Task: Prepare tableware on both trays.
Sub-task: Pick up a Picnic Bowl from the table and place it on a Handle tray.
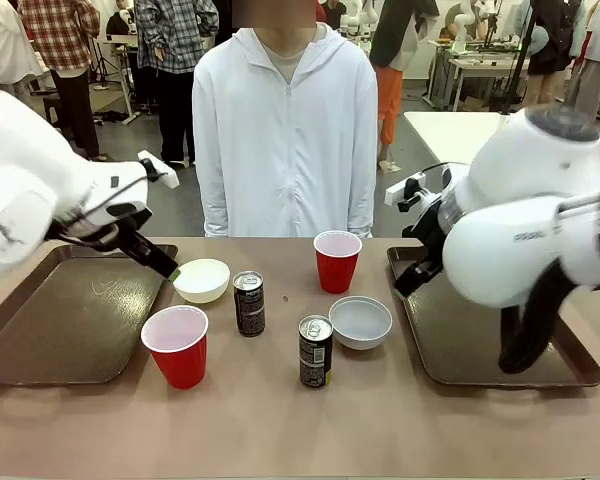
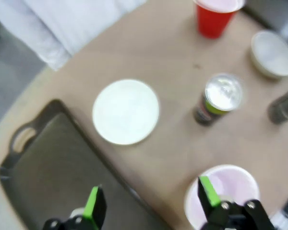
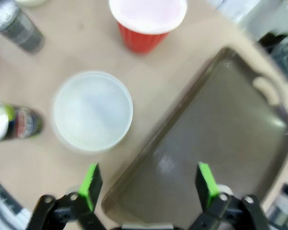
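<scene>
Two red cups (image 1: 180, 345), whitish bowls (image 1: 202, 280) and silver-topped dark cans (image 1: 248, 302) stand upright on the table (image 1: 280, 430) between the left tray (image 1: 70, 320) and right tray (image 1: 450, 330). The left gripper (image 2: 150, 192) and right gripper (image 3: 148, 178), jaws spread, hover over the trays' inner edges.

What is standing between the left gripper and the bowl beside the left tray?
Nothing visible. The open left gripper hangs above the edge of the left tray; the bowl sits just beyond it on bare table. The near red cup stands off to the side.
</scene>
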Controlling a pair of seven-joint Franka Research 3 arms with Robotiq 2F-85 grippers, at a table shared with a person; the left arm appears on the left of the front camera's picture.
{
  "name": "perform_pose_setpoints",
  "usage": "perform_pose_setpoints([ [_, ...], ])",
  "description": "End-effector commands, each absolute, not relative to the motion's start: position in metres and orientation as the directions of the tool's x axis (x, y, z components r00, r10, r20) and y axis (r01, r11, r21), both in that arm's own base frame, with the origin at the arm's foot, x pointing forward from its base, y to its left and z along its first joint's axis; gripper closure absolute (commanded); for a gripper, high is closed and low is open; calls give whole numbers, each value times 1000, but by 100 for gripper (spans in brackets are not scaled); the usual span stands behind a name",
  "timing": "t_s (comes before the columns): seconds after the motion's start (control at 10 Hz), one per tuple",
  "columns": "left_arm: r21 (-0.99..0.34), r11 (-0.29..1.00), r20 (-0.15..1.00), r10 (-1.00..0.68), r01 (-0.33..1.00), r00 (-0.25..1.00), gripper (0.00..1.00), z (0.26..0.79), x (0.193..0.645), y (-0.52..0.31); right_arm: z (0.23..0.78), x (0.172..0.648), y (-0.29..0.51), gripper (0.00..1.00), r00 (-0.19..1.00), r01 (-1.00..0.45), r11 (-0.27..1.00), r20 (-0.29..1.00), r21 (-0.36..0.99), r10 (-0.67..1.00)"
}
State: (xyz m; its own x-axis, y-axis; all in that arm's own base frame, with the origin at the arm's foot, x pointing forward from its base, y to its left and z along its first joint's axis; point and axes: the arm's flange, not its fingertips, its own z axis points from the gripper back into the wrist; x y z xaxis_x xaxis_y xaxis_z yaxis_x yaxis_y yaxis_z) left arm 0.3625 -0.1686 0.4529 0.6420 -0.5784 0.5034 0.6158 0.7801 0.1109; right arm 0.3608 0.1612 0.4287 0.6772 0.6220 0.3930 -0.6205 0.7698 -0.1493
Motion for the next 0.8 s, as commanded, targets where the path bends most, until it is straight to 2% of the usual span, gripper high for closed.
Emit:
perform_pose_setpoints([
  [0.0,77,729,437,-638,680,634,0,480,281,-134,458,270,125,0,731,-600,795,341,-93,591],
  [0.1,-9,714,384,-644,700,662,0,481,266,-133,463,241,114,0,757,-598,801,326,-5,567],
  [0.2,-47,751,323,-613,659,721,0,477,264,-134,462,227,106,0,766,-601,798,317,47,559],
  [0.4,-138,789,299,-543,598,785,0,465,287,-131,451,237,94,0,794,-572,809,336,132,507],
  [0.5,-140,789,285,-547,598,787,0,459,292,-128,441,239,88,0,800,-576,805,302,144,519],
  [0.7,-206,853,327,-403,480,855,0,449,303,-70,423,242,37,0,857,-491,853,277,179,435],
])
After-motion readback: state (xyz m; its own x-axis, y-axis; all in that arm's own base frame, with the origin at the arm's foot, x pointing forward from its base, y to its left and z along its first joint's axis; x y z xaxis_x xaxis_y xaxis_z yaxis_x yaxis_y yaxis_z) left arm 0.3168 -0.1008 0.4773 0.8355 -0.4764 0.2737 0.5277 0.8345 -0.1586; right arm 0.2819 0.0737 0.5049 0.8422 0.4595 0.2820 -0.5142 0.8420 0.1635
